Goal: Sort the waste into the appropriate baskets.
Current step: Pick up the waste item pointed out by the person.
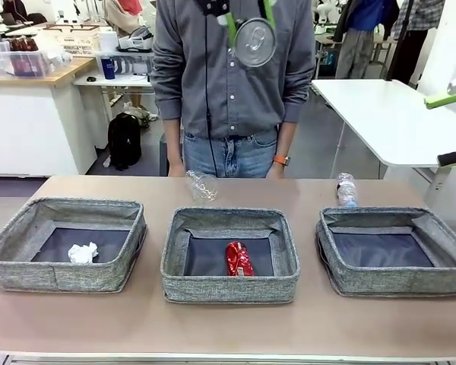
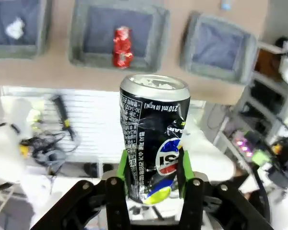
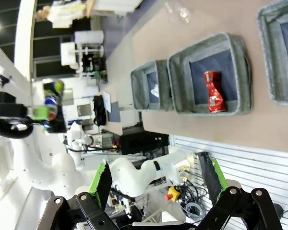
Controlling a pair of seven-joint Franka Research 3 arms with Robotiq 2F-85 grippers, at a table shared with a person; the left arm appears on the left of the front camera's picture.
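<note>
Three grey woven baskets stand in a row on your table (image 1: 228, 327), each apart from the next. The left basket (image 1: 53, 275) holds the crumpled white paper ball (image 1: 83, 252) on its dark base. The middle basket (image 1: 228, 287) holds the crushed red can (image 1: 239, 258), lying near the centre. Behind the middle basket, the clear plastic cup (image 1: 202, 185) lies tipped on the table near the far edge. Behind the right basket (image 1: 395, 280), by its far left corner, sits the clear labelled water bottle (image 1: 346, 189).

Your left pincer (image 2: 153, 167) is high above the table, pinching the dark blue-black can (image 2: 154, 124) between its green pads. It grips low on the can's body, and the free end points toward the baskets. From the front, you see that can's round silver end against the grey shirt of the person (image 1: 228, 99) at the far side. Your right pincer (image 3: 158, 179) hangs off the table's right side with its fingers spread wide and nothing between them.
</note>
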